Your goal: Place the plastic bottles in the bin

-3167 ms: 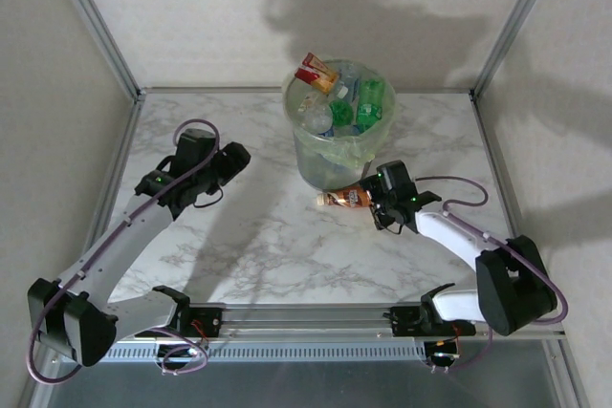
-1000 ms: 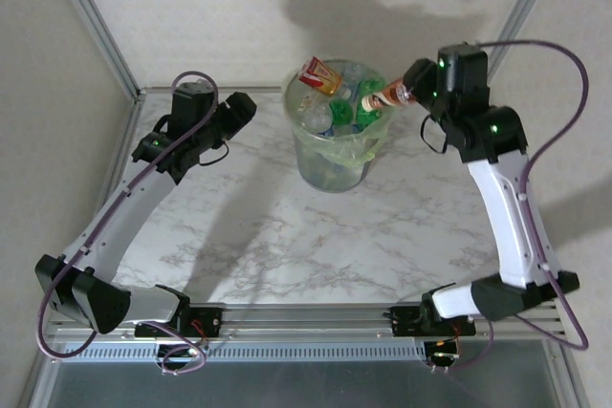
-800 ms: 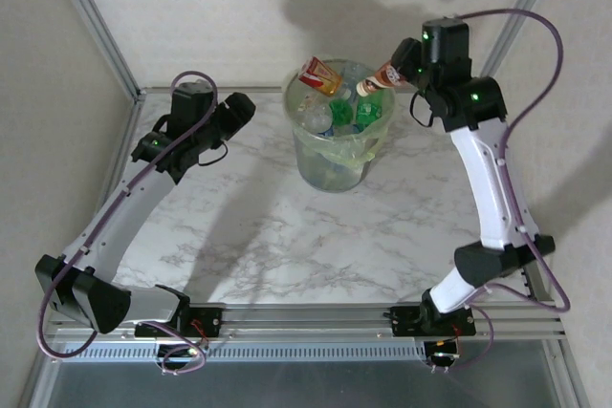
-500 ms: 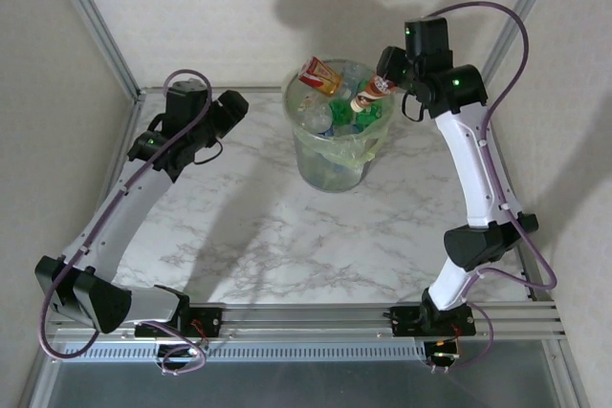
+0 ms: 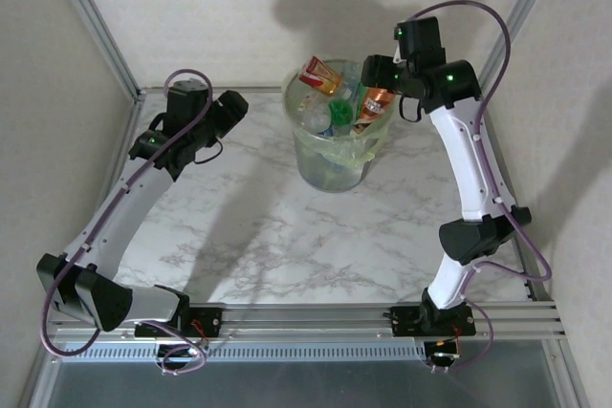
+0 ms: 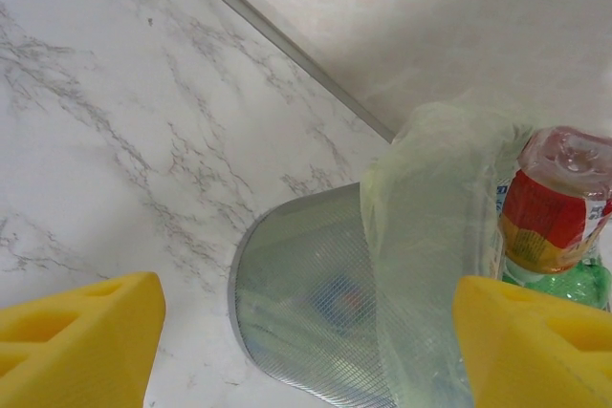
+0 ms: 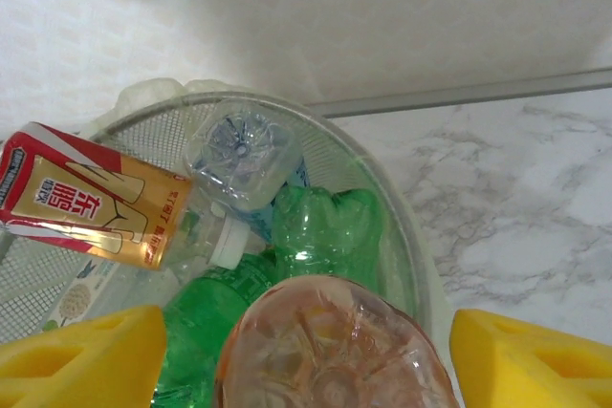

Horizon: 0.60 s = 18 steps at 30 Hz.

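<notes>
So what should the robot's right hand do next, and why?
Probably close the right gripper on the bottle in the bin. Its jaws stand apart on either side of the orange-brown bottle, which seems to rest on the green bottles inside the rim, so there is likely something for it to hold there.

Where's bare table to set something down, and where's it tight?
The bare marble table lies wide in front of the bin, toward the near edge, and to its right. Crowded: the bin mouth, heaped with plastic bottles under the open right gripper; the left gripper hovers at its left.
</notes>
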Motion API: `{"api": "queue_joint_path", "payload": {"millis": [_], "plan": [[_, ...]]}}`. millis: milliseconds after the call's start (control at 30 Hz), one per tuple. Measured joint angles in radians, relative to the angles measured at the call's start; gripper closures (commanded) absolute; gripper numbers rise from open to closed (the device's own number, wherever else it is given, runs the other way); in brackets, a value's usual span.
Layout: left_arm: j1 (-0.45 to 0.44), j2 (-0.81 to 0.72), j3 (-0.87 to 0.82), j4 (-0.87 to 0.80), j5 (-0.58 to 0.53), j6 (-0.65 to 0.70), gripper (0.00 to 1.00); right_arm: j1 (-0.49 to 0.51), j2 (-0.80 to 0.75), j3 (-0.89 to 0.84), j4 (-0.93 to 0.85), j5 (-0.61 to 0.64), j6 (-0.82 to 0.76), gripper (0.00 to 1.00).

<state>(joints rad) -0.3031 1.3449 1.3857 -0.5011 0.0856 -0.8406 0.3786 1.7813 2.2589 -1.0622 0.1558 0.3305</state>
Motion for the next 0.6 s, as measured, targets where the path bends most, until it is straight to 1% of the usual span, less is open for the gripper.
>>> {"api": "queue_joint_path", "payload": {"millis": [267,400,467,533,600], "plan": [[0.0,0.001,0.0,0.003,0.0,0.0,0.21,0.011,0.018,-0.026,0.061,-0.017,0.052,0.04],[0.002,0.0,0.0,0.004,0.0,-0.001,0.21,0.02,0.012,-0.084,0.14,-0.039,0.075,0.12],[0.004,0.0,0.0,0.004,0.0,-0.001,0.21,0.024,0.014,-0.113,0.174,-0.063,0.085,0.14],[0.004,0.0,0.0,0.004,0.0,-0.001,0.21,0.03,0.022,-0.124,0.198,-0.081,0.092,0.12],[0.004,0.0,0.0,0.004,0.001,-0.001,0.21,0.043,0.026,-0.139,0.228,-0.092,0.098,0.08]]}}
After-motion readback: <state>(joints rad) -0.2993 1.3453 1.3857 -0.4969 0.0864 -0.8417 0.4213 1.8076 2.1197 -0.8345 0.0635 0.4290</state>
